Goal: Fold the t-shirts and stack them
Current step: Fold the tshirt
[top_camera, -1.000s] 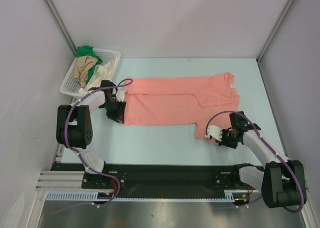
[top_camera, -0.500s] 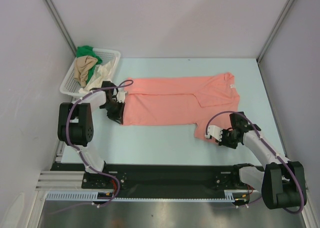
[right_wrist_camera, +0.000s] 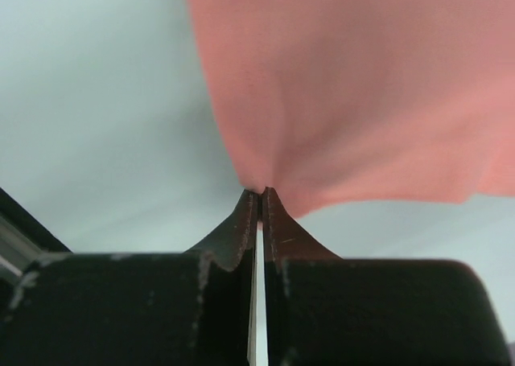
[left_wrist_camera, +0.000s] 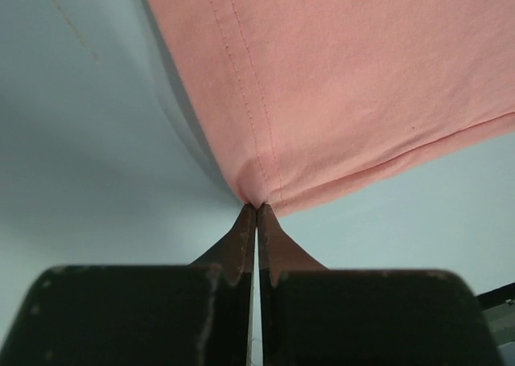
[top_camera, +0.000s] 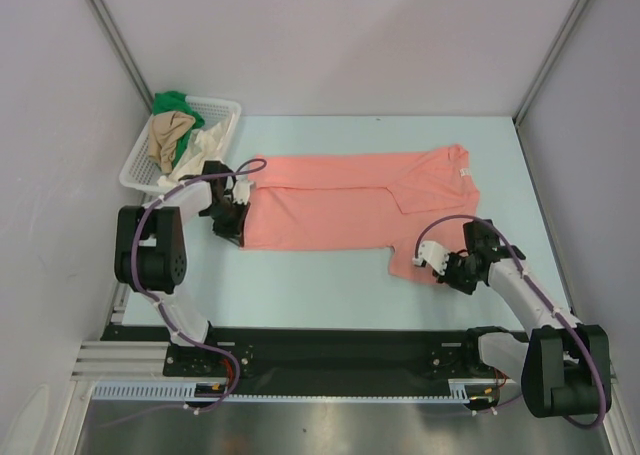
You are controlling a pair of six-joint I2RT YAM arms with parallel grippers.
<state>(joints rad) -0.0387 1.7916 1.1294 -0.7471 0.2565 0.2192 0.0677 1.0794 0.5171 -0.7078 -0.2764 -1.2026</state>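
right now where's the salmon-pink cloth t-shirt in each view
Top external: salmon-pink cloth t-shirt spread mid-picture on the pale blue table.
Left wrist: upper right, hemmed corner pinched by the left gripper.
Right wrist: upper right, edge pinched by the right gripper.
Shared landmark: that pale blue table beside the shirt.

Ahead of my left gripper (left_wrist_camera: 257, 209) the salmon-pink t-shirt (left_wrist_camera: 362, 76) runs off the top and right edges of the wrist view, and the corner I pinch disappears between my fingertips (left_wrist_camera: 241, 236). Ahead of my right gripper (right_wrist_camera: 261, 193) the same cloth is blurred and cut off likewise. Near my left gripper, crumpled t-shirts (top_camera: 172, 135) overlap in the basket (top_camera: 226, 113), hiding their shapes.
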